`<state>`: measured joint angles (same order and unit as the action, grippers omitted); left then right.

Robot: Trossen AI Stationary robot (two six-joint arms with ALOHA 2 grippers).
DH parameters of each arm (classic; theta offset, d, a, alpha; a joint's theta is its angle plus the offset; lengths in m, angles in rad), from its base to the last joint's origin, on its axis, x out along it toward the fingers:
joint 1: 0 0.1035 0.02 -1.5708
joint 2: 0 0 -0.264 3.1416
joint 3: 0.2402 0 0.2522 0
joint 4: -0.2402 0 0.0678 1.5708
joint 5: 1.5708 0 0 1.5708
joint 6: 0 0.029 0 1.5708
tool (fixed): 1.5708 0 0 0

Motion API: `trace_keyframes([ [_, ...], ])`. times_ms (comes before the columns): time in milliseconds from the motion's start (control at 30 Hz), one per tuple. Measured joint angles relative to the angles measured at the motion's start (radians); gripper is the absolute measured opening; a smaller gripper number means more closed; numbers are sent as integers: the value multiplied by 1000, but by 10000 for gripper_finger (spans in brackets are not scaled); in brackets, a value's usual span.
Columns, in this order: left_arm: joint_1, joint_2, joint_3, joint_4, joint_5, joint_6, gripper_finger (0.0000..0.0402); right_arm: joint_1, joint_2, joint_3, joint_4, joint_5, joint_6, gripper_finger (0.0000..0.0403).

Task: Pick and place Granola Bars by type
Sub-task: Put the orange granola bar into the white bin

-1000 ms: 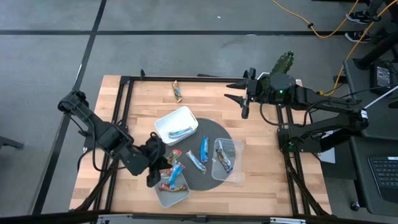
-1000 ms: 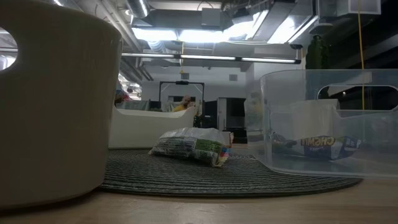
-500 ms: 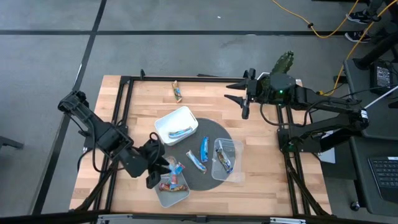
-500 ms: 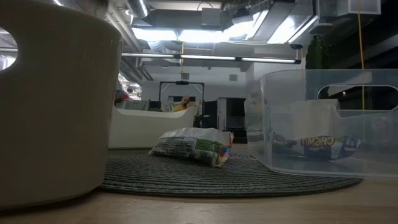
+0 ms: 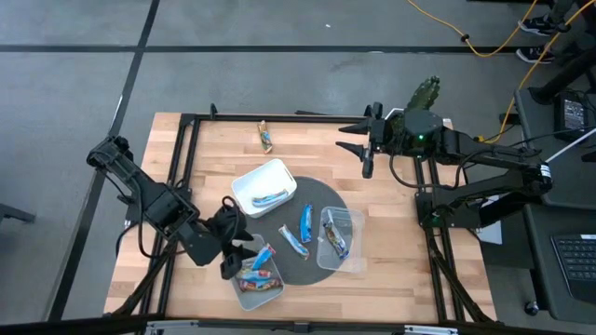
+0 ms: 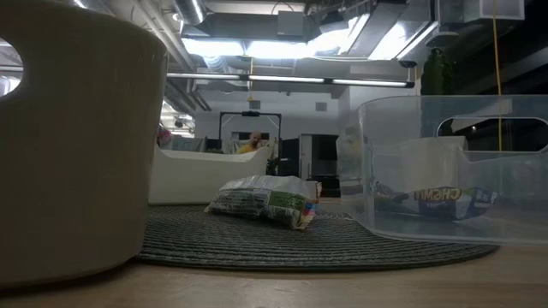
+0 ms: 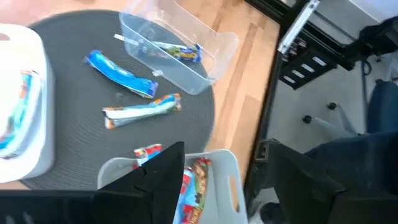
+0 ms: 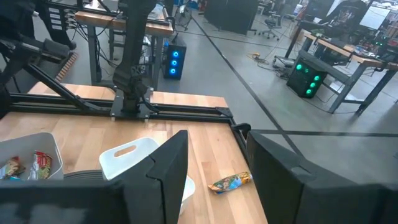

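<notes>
My left gripper (image 5: 237,259) hangs open over the near white tub (image 5: 277,290), touching nothing. The tub holds red-brown bars (image 7: 199,172) and a blue bar (image 7: 186,188). Two blue bars (image 5: 304,221) (image 5: 292,240) lie flat on the round dark mat (image 5: 321,197); they also show in the left wrist view (image 7: 121,65) (image 7: 143,111). The far white tub (image 5: 251,179) holds a blue bar (image 5: 270,197). The clear tub (image 5: 349,217) holds one bar (image 5: 335,240). One bar (image 5: 265,137) lies on the bare wood near the table's far edge. My right gripper (image 5: 354,140) is open above the table's far right.
The three tubs stand around the mat near the table's middle. A black frame rail (image 5: 191,121) runs along the table's edges. In the low view the near white tub (image 6: 68,137) and the clear tub (image 6: 454,171) flank a bar (image 6: 265,198) on the mat.
My left gripper has stayed over the near tub. The bars in that tub lie differently now: the blue one that stood slantwise along it has shifted, and a red-brown one lies across the tub.
</notes>
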<state>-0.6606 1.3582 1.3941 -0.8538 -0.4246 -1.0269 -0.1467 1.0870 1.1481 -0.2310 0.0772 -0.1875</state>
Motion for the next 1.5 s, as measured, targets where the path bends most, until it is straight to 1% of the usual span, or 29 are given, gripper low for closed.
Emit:
trace_keyframes([
  [100,1,0,0,-21,-46,1,212,0,0,0,0,0,0,167],
  [200,12,0,0,-13,-124,41,208,0,0,0,0,0,-3,167],
  [300,42,-1,0,33,-211,141,203,0,0,0,-19,0,-4,167],
  [333,57,-1,0,58,-227,193,202,0,0,0,-33,0,-4,167],
  [400,98,-2,0,105,-228,305,200,0,0,0,-75,-1,-4,167],
  [467,154,-2,0,136,-192,391,200,0,0,0,-120,-2,-3,167],
  [633,333,14,0,143,-23,509,200,0,0,-8,-222,-2,22,167],
  [767,454,54,0,142,101,557,200,0,0,-8,-300,20,29,167],
  [867,507,110,0,143,202,574,200,0,0,-8,-360,33,38,167],
  [1000,512,198,0,140,344,658,200,0,0,-8,-432,34,68,167],
  [1100,481,264,0,138,406,793,196,0,0,-9,-463,35,79,167],
  [1167,461,305,0,130,421,888,195,0,0,-9,-463,35,77,167],
  [1233,446,348,0,126,421,948,195,0,0,-9,-461,35,74,167],
  [1433,419,479,0,123,422,1030,206,0,0,-9,-460,35,74,167],
  [1500,424,500,-1,123,438,1035,214,0,0,-9,-460,35,74,167],
])
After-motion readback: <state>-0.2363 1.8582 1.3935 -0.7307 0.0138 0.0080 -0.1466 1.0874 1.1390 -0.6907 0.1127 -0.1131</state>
